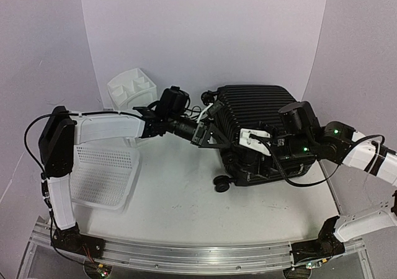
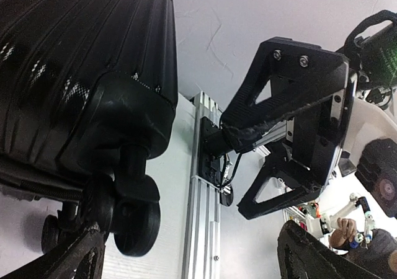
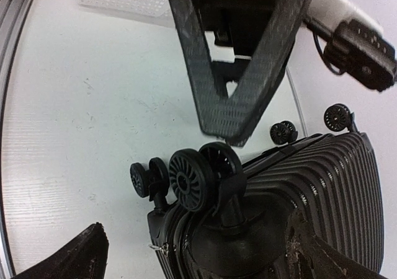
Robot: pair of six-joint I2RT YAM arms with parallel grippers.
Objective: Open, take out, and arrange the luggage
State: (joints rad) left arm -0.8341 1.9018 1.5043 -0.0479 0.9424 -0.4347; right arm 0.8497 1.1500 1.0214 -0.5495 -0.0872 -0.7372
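The luggage (image 1: 257,108), a ribbed black hard-shell suitcase, lies shut on the table at centre right, its caster wheels (image 1: 221,183) facing left and front. My left gripper (image 1: 209,134) is open beside its left end. In the left wrist view the suitcase (image 2: 80,74) and a caster (image 2: 133,214) fill the left, and the left gripper (image 2: 198,263) holds nothing. My right gripper (image 1: 243,142) is open over the wheel end. In the right wrist view the right gripper (image 3: 195,257) straddles the suitcase corner (image 3: 322,173) below a caster (image 3: 189,181).
A white mesh basket (image 1: 102,173) lies at the left under the left arm. A small white compartment unit (image 1: 131,88) stands at the back left. An aluminium rail (image 1: 186,251) runs along the near edge. Both grippers are close together at the suitcase's wheel end.
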